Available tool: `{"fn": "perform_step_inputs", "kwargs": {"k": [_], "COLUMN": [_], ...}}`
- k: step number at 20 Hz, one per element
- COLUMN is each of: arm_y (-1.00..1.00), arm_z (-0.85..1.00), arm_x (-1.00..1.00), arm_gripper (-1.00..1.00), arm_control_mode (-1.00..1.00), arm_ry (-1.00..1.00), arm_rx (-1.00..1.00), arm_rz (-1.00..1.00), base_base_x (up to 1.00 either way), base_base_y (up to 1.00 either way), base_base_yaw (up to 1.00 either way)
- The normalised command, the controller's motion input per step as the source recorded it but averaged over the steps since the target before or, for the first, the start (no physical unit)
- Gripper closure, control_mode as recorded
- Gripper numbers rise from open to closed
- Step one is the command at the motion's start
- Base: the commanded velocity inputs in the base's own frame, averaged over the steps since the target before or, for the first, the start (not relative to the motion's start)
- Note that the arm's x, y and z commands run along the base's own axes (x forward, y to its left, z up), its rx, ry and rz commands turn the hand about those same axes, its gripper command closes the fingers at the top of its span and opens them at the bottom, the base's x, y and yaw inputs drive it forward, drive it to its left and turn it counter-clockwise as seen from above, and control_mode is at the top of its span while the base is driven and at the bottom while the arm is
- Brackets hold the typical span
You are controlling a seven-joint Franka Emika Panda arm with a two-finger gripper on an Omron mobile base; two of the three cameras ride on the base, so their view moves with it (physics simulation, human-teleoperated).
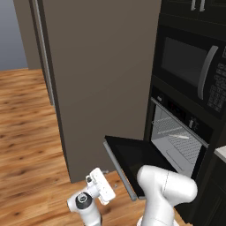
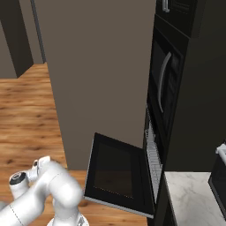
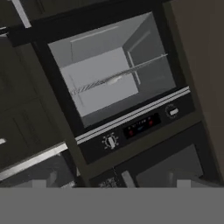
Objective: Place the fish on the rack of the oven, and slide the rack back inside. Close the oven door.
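We are looking at a black wall oven standing open, its light grey cavity showing in the left base view at about three o'clock. The oven door is lying folded down flat toward the wooden floor, its silver bar handle running along the outer edge. Inside, the wire rack is sitting within the cavity, and the fish, a slim pale sliver, is resting on it toward the front. In the hand view, which is rolled, the rack is crossing the middle of the cavity with the fish lying on it near centre, and the control strip is sitting at about six o'clock. The gripper is hovering low at about seven o'clock of the left base view, well apart from the door, its fingers spread wide and gripping nothing. A black microwave is sitting above the oven, and a tall brown panel is standing beside it.
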Motion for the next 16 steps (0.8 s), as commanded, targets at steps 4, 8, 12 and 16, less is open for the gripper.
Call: {"fn": "perform_step_inputs", "kwargs": {"k": [4, 8, 12, 16], "arm_y": [0.0, 0.0, 0.01, 0.0], "arm_z": [-0.45, -0.43, -0.51, -0.63], "arm_x": [0.28, 0.28, 0.25, 0.37], "arm_gripper": [-1.0, -1.0, -1.0, -1.0], "arm_control_mode": [-1.0, -1.0, -1.0, -1.0], "arm_ry": [0.03, 0.0, 0.0, 0.0], "arm_rx": [0.05, 0.02, 0.0, 0.0], "arm_rz": [0.03, 0.0, 0.0, 0.0], "base_base_x": [0.0, 0.0, 0.0, 0.0], "base_base_y": [0.0, 0.0, 0.0, 0.0], "base_base_yaw": [0.0, 0.0, 0.0, 0.0]}}
